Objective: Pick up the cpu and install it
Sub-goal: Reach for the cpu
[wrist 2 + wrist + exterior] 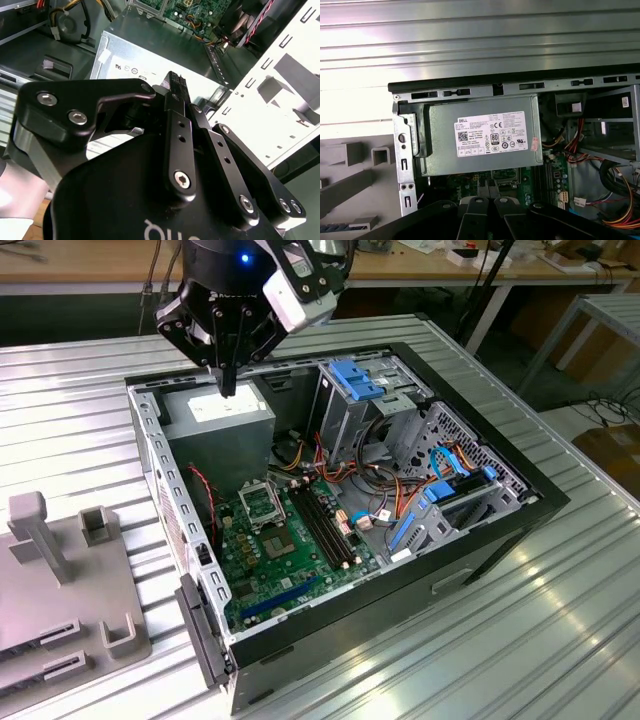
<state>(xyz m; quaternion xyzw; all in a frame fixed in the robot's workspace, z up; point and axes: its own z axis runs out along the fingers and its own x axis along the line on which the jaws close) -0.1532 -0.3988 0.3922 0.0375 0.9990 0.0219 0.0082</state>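
The ribbed metal table (pixel 560 640) carries the open computer case (pixel 500 530), which lies on its side with its inside facing up. By my reading the cpu is already in its socket, and the gripper holds nothing.

At the exterior view's left, outside the case, stands a grey holding fixture (pixel 60 580) with upright posts and slots.

In the case's far left corner sits the grey power-supply box (pixel 225 420). The gripper (pixel 228 388) hangs just above it. Its 2 fingers are drawn together, and nothing shows between them in either wrist view (pixel 173 81) (pixel 489 187).

To the right of the box stands the drive cage (pixel 355 390) with blue latches. A bundle of coloured cables (pixel 390 470) spills from it toward the board.

The green motherboard (pixel 300 555) covers the near floor of the case. The black memory slots (pixel 325 525) run along it. Left of them is the socket (pixel 262 502), whose metal load plate is raised.

A small silver-grey square lies flat in the socket. I take it for the cpu (pixel 283 544), though I cannot be sure. It is well apart from the gripper.

The power-supply box lies between the gripper and the board, and a red and black wire (pixel 205 490) runs down the left wall close to the socket. The cable bundle lies beyond the memory slots, away from the socket.
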